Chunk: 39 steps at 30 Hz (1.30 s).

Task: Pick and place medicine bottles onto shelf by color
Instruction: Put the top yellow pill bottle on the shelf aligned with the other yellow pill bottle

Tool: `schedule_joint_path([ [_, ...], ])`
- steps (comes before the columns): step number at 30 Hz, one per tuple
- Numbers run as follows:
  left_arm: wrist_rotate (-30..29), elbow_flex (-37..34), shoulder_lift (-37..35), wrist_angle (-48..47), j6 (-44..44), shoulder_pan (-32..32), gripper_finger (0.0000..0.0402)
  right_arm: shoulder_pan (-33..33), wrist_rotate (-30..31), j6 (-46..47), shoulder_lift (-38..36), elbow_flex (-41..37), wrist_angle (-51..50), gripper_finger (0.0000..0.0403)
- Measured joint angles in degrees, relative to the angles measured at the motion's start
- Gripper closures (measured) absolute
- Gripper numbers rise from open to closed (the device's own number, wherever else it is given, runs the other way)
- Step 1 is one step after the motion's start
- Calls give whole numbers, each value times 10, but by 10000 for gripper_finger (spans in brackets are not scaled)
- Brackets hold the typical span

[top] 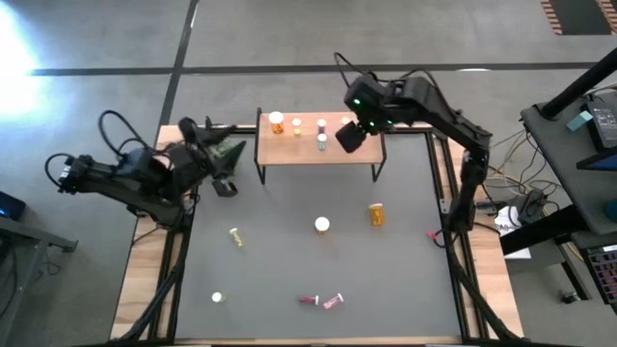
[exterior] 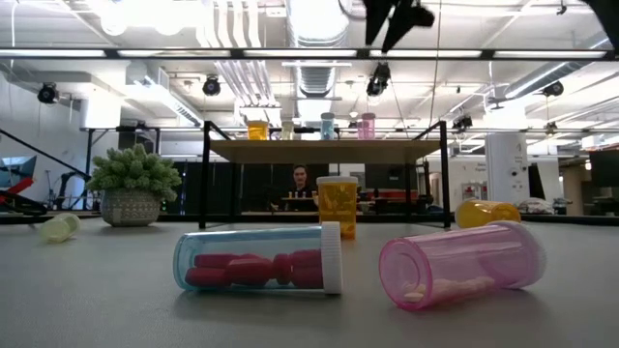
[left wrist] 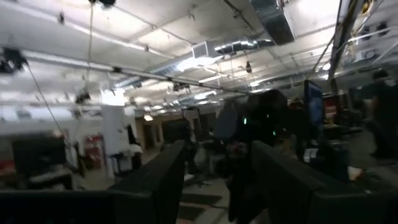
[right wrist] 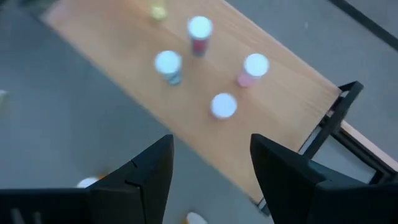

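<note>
The shelf was a light-wood board on thin black legs, with small white-capped bottles standing upright on it. The right gripper hovered above the shelf's right end, jaws apart and empty. The left gripper sat left of the shelf, tilted up, jaws parted, empty. A clear pink-tinted bottle and a clear blue-tinted one lay sideways near the table's front edge.

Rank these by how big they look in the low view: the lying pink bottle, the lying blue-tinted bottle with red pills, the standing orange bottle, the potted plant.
1-2. Pink bottle and blue-tinted bottle: look alike, and both lie nearest the camera.
3. Potted plant.
4. Orange bottle.
</note>
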Motion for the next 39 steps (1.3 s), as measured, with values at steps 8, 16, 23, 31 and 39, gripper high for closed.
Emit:
schedule_joint_path([
  [8,0,58,76,-108,-233,0,233,83,49,-1,-71,-27,1,200],
  [16,5,122,173,-240,-498,-1,233,143,50,7,-172,-130,1,200],
  [23,116,168,227,-485,-762,-7,233,155,75,22,-262,-254,0,200],
  [31,256,167,258,-889,-1102,-52,233,155,75,37,-331,-393,7,200],
  [39,324,106,290,-1001,-1253,-81,233,155,75,35,-364,-483,43,200],
])
